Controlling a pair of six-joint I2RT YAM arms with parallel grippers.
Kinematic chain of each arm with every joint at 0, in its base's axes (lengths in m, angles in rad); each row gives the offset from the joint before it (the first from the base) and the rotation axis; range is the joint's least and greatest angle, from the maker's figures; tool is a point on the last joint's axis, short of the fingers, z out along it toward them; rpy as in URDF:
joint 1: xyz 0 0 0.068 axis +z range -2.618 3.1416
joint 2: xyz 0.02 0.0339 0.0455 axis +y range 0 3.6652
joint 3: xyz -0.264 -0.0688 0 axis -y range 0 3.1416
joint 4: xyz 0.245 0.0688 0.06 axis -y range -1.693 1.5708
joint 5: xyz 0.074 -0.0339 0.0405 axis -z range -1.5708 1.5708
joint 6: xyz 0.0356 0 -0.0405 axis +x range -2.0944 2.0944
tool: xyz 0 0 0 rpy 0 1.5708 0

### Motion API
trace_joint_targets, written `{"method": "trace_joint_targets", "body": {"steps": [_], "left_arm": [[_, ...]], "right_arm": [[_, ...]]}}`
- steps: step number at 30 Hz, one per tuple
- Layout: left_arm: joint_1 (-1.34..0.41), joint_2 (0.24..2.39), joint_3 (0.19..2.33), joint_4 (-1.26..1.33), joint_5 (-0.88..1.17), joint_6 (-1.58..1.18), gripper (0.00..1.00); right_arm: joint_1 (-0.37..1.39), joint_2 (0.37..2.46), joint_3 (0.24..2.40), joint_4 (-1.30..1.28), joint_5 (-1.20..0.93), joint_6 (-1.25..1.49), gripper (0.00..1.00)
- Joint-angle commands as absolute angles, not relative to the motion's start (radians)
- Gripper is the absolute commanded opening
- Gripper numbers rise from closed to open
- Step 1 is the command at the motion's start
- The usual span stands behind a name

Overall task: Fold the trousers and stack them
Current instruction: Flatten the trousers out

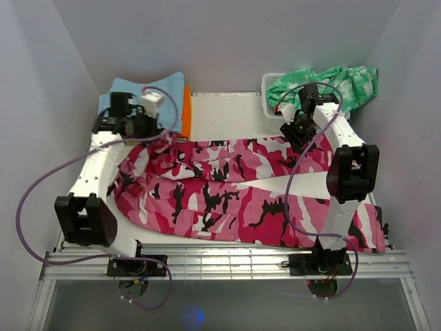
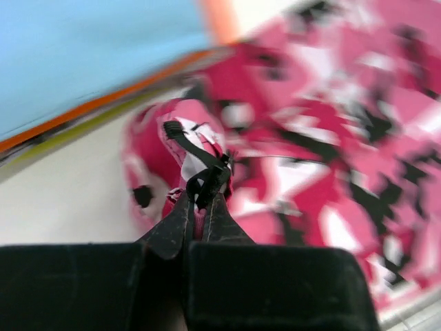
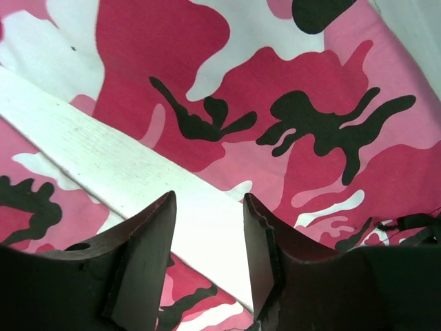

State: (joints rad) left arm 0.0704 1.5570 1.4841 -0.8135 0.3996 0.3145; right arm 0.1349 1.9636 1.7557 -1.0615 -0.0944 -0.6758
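Note:
The pink camouflage trousers [image 1: 227, 186] lie spread across the table [image 1: 227, 114], waist at the left and the two legs running right with a bare wedge of table between them. My left gripper [image 1: 165, 135] is at the waist's far left corner. In the left wrist view it [image 2: 203, 196] is shut on a lifted fold of the trousers [image 2: 324, 138] with a black strap. My right gripper [image 1: 298, 135] hovers over the upper leg. In the right wrist view it [image 3: 209, 200] is open and empty above the white table strip [image 3: 103, 152] between the legs [image 3: 296, 83].
A folded light blue garment [image 1: 131, 93] on an orange one [image 1: 185, 110] lies at the back left, just behind my left gripper. A green-and-white tie-dye garment [image 1: 331, 83] fills a clear bin [image 1: 270, 84] at the back right. White walls enclose the table.

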Motion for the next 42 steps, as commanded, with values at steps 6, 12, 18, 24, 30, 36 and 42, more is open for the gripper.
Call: {"method": "trace_joint_targets", "body": {"steps": [6, 12, 18, 24, 30, 36, 42], "left_arm": [[-0.491, 1.482, 1.23, -0.86, 0.409, 0.305, 0.75], [-0.433, 1.346, 1.292, -0.882, 0.338, 0.385, 0.85], [-0.101, 1.423, 1.35, -1.083, 0.445, 0.567, 0.86], [-0.089, 1.495, 1.281, -1.129, 0.442, 0.762, 0.89], [-0.092, 1.635, 1.335, -1.258, 0.604, 0.867, 0.89], [-0.139, 1.683, 1.267, -1.273, 0.597, 0.888, 0.89], [-0.176, 1.62, 1.267, -1.367, 0.627, 0.917, 0.8]], "right_arm": [[0.129, 1.959, 1.874, -1.184, -0.156, -0.657, 0.54], [0.127, 1.967, 1.891, -1.215, -0.179, -0.661, 0.54], [0.127, 1.942, 1.873, -1.227, -0.195, -0.675, 0.55], [0.127, 1.943, 1.845, -1.226, -0.202, -0.678, 0.55], [0.127, 1.948, 1.865, -1.25, -0.196, -0.684, 0.55], [0.126, 1.928, 1.835, -1.241, -0.183, -0.698, 0.55], [0.127, 1.913, 1.816, -1.233, -0.169, -0.715, 0.55]]}}
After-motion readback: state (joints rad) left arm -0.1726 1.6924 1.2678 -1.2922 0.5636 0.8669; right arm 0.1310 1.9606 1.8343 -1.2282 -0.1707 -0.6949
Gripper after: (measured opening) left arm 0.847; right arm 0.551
